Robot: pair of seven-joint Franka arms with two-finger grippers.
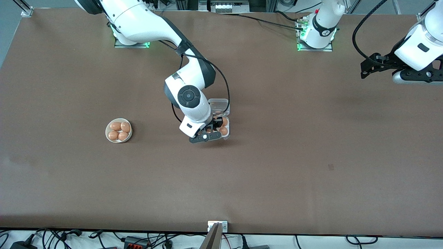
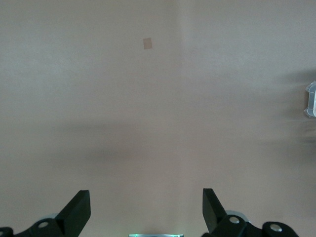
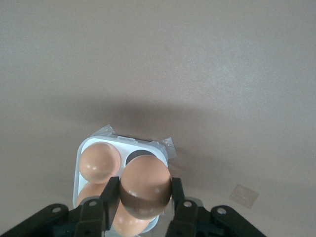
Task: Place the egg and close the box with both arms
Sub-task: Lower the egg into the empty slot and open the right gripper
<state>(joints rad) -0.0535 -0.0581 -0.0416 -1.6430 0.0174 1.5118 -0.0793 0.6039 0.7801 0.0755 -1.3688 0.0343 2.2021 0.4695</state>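
While the egg (image 3: 144, 190) is held between the closed fingers of the right gripper (image 1: 211, 128) directly over the box (image 3: 94, 148), the step in hand is judged to be its lowering into the one cell seen empty, a dark hollow beside a seated egg. A straight, slow descent is called for, so that the neighbouring eggs are not knocked, and release is best delayed until the egg is cradled by the cell. The clear lid (image 1: 219, 105) lies open on the side of the box toward the bases, so closing remains to be done. The left gripper (image 2: 146, 210) waits with jaws wide apart and empty, well away from the box, over bare table (image 1: 311, 138) at the left arm's end. The table is a plain brown sheet. A bowl (image 1: 118, 130) of four eggs stands well apart from the box, toward the right arm's end. A small pale patch (image 2: 147, 43) marks the table nearer the camera than the box.
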